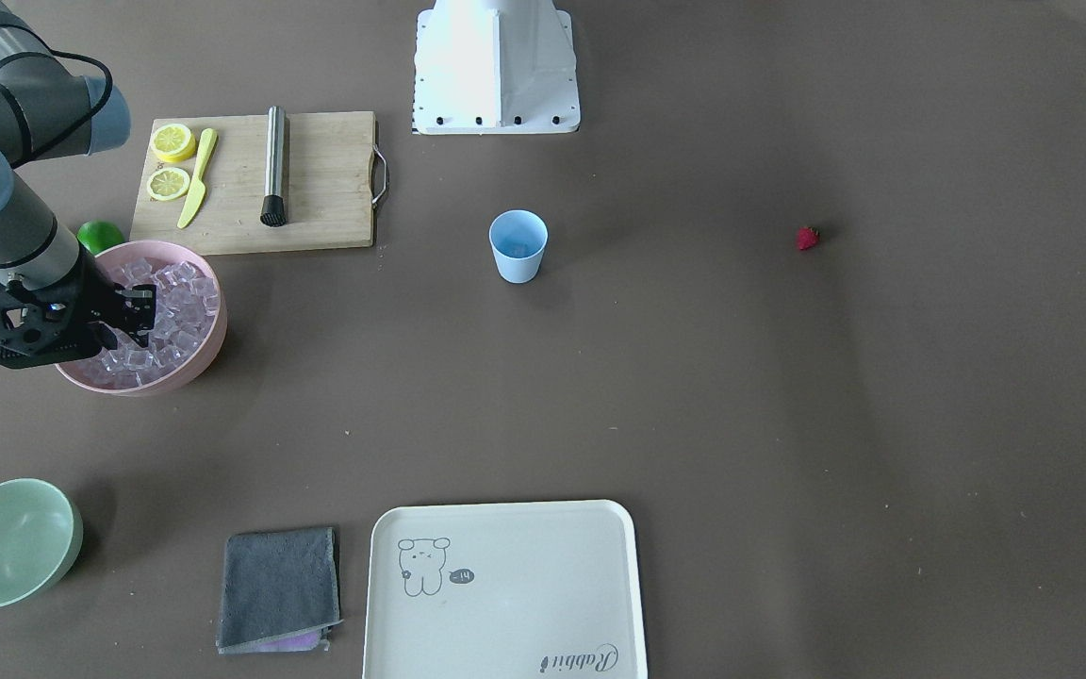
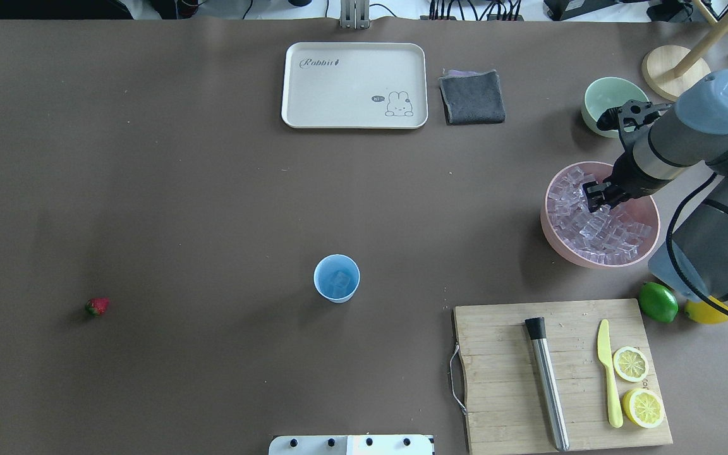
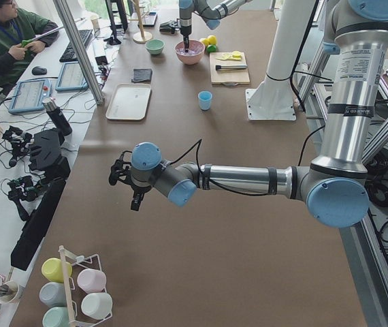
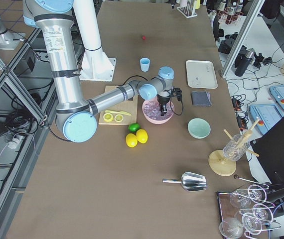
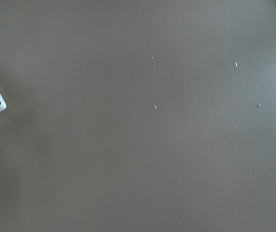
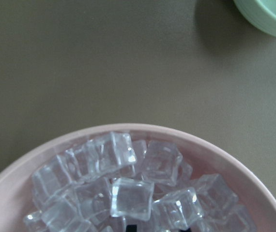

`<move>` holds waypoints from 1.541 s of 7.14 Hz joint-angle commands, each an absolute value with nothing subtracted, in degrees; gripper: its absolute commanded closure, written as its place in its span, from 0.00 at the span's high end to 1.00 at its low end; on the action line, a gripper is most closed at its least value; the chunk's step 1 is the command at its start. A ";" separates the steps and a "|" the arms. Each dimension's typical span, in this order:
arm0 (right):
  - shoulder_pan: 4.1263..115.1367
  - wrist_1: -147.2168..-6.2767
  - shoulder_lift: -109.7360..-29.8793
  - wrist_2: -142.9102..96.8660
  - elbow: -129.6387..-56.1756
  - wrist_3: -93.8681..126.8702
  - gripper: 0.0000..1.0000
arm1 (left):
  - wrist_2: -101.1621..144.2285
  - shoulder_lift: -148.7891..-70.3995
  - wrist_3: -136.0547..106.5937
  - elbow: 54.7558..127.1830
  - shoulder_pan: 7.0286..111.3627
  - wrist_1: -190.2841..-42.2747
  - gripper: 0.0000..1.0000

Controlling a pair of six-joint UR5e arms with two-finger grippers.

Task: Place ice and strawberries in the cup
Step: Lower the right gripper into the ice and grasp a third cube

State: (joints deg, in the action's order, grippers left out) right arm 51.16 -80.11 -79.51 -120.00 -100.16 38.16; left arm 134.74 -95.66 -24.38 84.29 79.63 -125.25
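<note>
Reaching down into the pink bowl (image 2: 591,261), the right gripper (image 2: 594,197) sat fingertips-deep in the ice (image 2: 604,234); whether it clasped a cube could not be told. Pinching one cube squarely and lifting straight seemed wise. The cup (image 2: 337,278) stood well apart from it, the strawberry (image 2: 97,306) farther beyond.

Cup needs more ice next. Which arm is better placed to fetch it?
Right. The right pincer is down among the ice in the pink bowl; the left pincer hangs far off over bare table.
</note>
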 commanded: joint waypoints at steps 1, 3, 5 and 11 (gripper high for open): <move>51.24 -80.07 -79.37 -120.06 -100.63 38.06 0.00 | 134.74 -95.97 -24.43 84.29 79.63 -125.24 0.98; 51.59 -80.16 -79.28 -120.85 -101.94 37.88 0.00 | 134.74 -96.24 -24.43 84.29 79.54 -125.24 0.98; 52.12 -80.95 -80.15 -121.29 -105.28 37.79 0.00 | 134.65 -96.50 -24.43 83.94 79.45 -125.24 0.98; 46.96 -82.00 -67.01 -124.37 -109.42 55.82 0.00 | 134.74 -96.07 -24.35 83.76 79.45 -125.24 0.98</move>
State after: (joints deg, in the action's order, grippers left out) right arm 50.00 -82.08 -72.04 -124.51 -109.39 47.54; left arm 134.74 -96.27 -24.38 83.84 79.47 -125.24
